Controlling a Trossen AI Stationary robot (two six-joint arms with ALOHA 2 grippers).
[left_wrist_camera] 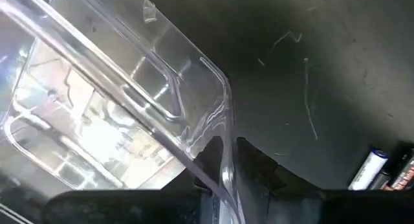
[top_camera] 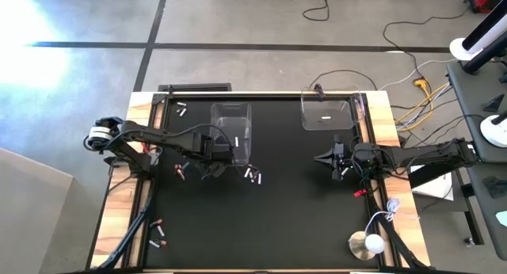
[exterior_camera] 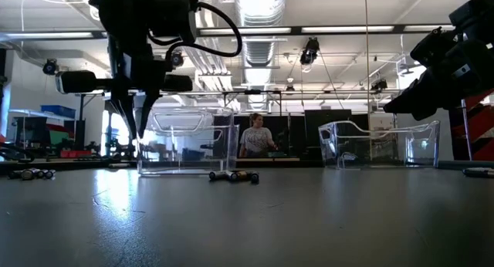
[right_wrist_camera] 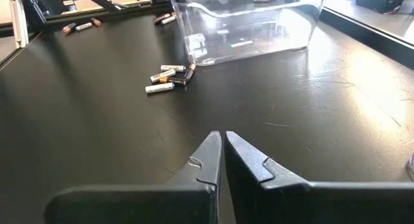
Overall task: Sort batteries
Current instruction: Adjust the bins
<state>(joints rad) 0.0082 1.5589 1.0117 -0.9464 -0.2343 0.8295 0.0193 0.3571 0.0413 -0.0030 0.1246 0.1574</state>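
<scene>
Left gripper (top_camera: 212,150) pinches bin (top_camera: 231,131) wall; keep grip low, slide gently. Right gripper (right_wrist_camera: 223,153) closed, empty, near table's right edge.

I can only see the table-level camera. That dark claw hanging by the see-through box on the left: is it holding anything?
Observer: Yes. Its wrist camera shows the left gripper closed on the clear bin, one finger on each side of the wall.
Operator: Is anything inside the box?
Observer: From overhead, one white battery lies in it.
Operator: And the other claw?
Observer: The right gripper is shut on nothing and points toward the loose batteries.
</scene>
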